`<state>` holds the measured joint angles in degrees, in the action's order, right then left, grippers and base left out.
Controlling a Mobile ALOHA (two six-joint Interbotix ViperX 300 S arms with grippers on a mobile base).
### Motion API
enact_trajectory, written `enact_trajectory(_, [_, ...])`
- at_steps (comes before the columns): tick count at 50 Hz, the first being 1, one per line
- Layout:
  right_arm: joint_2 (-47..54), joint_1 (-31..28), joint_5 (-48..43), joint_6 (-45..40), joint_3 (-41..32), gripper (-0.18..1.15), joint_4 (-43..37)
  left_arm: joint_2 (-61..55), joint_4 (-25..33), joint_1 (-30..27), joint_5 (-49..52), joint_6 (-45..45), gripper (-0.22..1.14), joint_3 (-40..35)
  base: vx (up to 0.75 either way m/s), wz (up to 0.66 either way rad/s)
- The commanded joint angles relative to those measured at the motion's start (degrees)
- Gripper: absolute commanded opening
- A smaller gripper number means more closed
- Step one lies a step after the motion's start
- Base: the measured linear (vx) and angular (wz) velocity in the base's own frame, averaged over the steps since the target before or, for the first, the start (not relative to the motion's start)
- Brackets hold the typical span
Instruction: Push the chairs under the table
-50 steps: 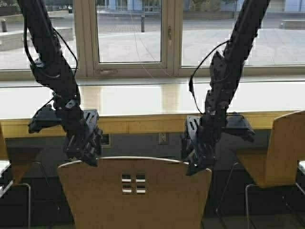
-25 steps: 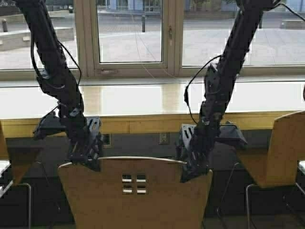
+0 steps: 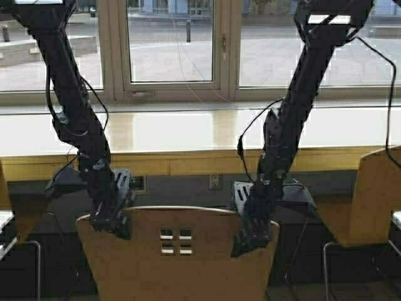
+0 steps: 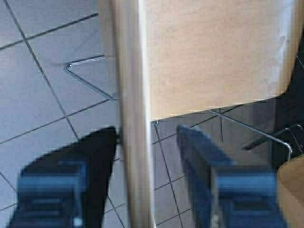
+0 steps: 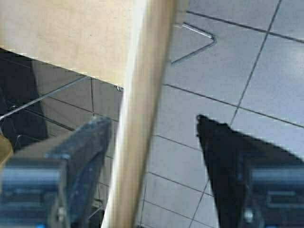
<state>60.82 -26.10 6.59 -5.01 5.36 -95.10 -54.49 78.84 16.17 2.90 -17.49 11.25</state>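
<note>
A tan plywood chair (image 3: 178, 257) with four small square cut-outs stands in front of me, facing the long pale wooden table (image 3: 188, 135) under the window. My left gripper (image 3: 111, 226) is open and straddles the left top edge of the backrest (image 4: 128, 114). My right gripper (image 3: 245, 241) is open and straddles the right top edge of the backrest (image 5: 140, 114). In each wrist view the backrest edge runs between the two fingers, with the chair seat and tiled floor below.
A second alike chair (image 3: 366, 207) stands at the right, near the table. Part of another chair (image 3: 19, 216) shows at the left edge. Windows rise behind the table. A dark wall panel with sockets (image 3: 215, 182) lies under the table.
Both arms have stretched forward and down. The grippers have slid lower over the top edge of the backrest. The chair has barely shifted.
</note>
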Motion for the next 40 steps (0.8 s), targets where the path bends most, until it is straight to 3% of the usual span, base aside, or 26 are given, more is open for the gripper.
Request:
enact_trajectory(1, [0.2, 1.1, 0.2, 0.1, -2.5, 0.9, 0.0, -0.4, 0.1, -0.4, -0.1, 0.0, 0.79, -2.5, 0.0, 0.0])
enact_trajectory(15, [3.2, 1.5, 0.4, 0.1, -5.8, 0.9, 0.0, -3.3, 0.1, -0.4, -0.2, 0.1, 0.78, -6.2, 0.0, 0.0])
enact_trajectory(21, [3.3, 1.6, 0.5, 0.2, -6.1, 0.82, 0.0, -3.4, 0.1, -0.4, -0.3, 0.2, 0.63, -6.6, 0.0, 0.0])
enact_trajectory(25, [3.3, 1.6, 0.7, 0.3, -6.0, 0.67, 0.0, -3.3, 0.1, -0.4, -0.2, 0.3, 0.45, -6.6, 0.0, 0.0])
enact_trajectory(33, [3.2, 1.8, 2.4, 0.3, -5.8, 0.17, 0.2, -2.8, 0.1, -0.4, 0.8, 0.0, 0.05, -6.0, 0.0, 0.0])
enact_trajectory(36, [2.9, 1.8, 2.6, 0.3, -5.6, 0.02, 0.2, -2.7, 0.1, -0.5, 1.2, 0.0, 0.0, -5.8, 0.0, 0.0])
enact_trajectory(40, [2.2, 1.9, 2.6, 0.4, -5.4, 0.01, 0.3, -2.5, 0.1, -0.4, 1.3, 0.0, 0.03, -5.7, 0.0, 0.02])
